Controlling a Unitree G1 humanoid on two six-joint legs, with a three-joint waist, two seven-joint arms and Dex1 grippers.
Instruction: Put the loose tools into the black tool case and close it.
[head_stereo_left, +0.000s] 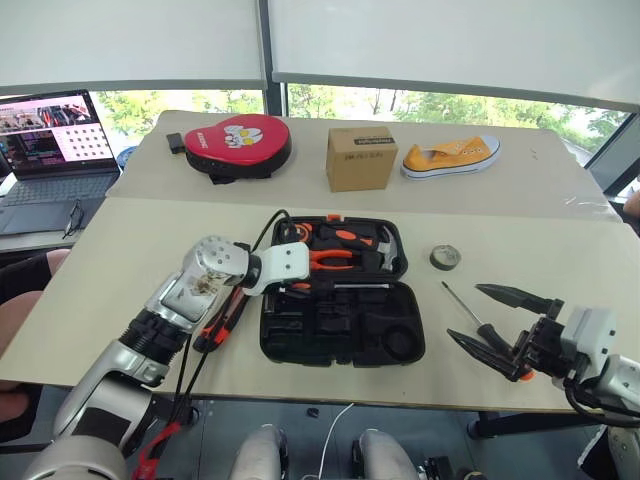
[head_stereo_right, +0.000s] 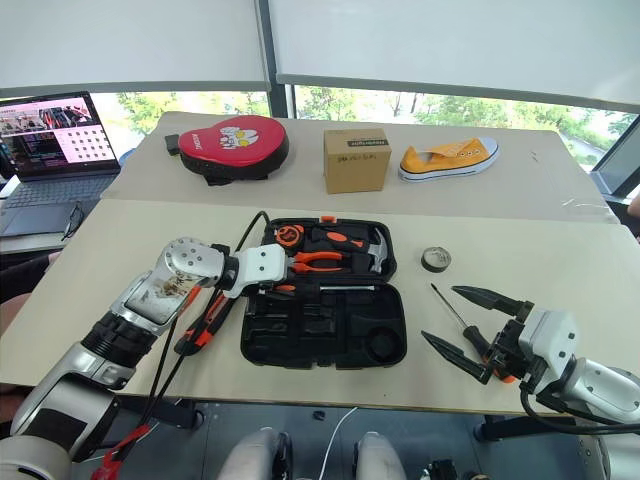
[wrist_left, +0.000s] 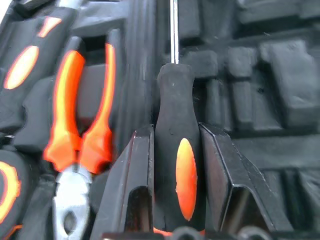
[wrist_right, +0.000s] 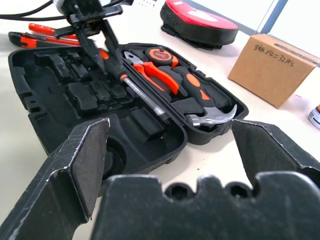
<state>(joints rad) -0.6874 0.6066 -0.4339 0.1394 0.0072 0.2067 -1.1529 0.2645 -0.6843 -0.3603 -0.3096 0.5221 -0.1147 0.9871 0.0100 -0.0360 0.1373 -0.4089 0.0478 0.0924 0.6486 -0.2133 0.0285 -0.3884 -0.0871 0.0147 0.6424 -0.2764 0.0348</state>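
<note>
While the black tool case (head_stereo_left: 342, 318) lies open near the table's (head_stereo_left: 120, 250) front edge, most of the packing is left. At its left side, loose orange-and-black tools (head_stereo_left: 222, 322) wait, half hidden under the arm. The left gripper (wrist_left: 176, 165) pinches a screwdriver (wrist_left: 178, 165) over the slots. Rightward, the tape roll (head_stereo_left: 445, 258) and another screwdriver (head_stereo_left: 478, 318) remain outside, beside the right gripper (head_stereo_left: 495, 320), spread wide, holding nothing. The lid stays unclosed.

two screwdrivers (wrist_left: 179, 150) (head_stereo_left: 470, 312), one tape roll (head_stereo_left: 445, 258)
</note>
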